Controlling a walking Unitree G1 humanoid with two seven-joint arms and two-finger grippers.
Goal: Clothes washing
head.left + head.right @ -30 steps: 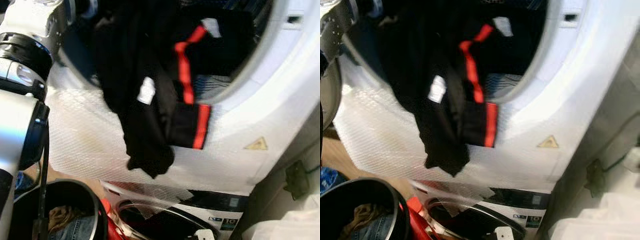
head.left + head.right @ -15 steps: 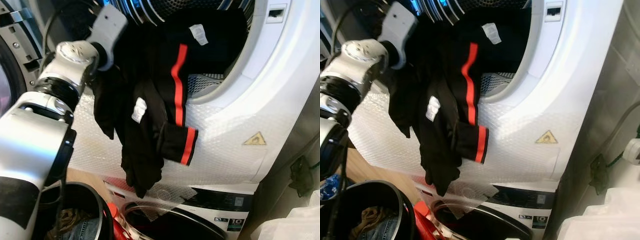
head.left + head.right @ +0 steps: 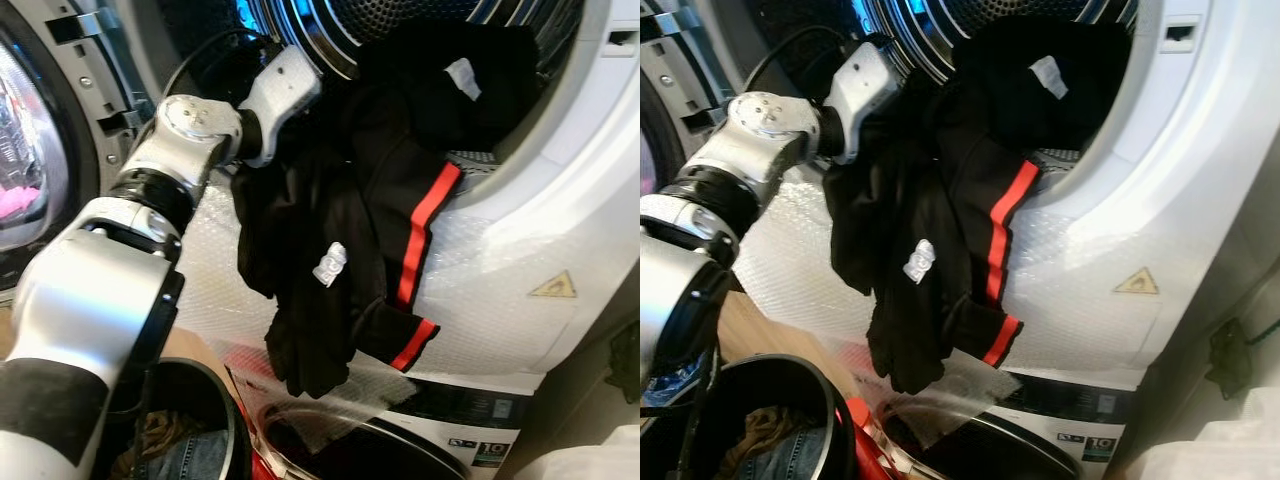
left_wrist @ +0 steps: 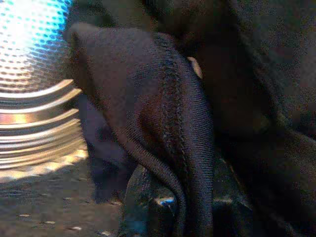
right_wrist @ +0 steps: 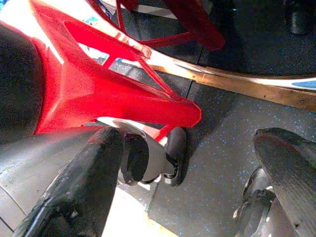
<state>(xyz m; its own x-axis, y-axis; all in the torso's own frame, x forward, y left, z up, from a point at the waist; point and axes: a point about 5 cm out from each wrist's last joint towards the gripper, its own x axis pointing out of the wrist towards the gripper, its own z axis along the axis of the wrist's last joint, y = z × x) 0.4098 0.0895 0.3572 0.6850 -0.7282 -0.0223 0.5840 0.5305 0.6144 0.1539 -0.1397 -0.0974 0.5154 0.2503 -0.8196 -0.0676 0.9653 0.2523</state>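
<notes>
1. The left end effector reaches into the mouth of the upper drum, at about 12 o'clock in the left eye view. Its fingers are buried in dark cloth, so I cannot tell how far apart they stand; the left wrist view has black knit fabric folded right over them.

2. The black garment with red stripe is only half loaded. Its upper part lies on the drum's lip, and the rest hangs down over the bubble-wrapped front panel toward 6 o'clock, a cuff with a red band at its lowest end and a white label partway down.

3. The right end effector hangs low over the dark floor with its fingers spread wide and nothing between them, beside a red plastic frame.

4. A black bucket at 7 o'clock holds more clothes, denim among them, so several items seem left to load.

5. Judged progress: early to middle. The hanging part must go inside, the bucket must be emptied, and the door, open at 9 o'clock, must be shut.
</notes>
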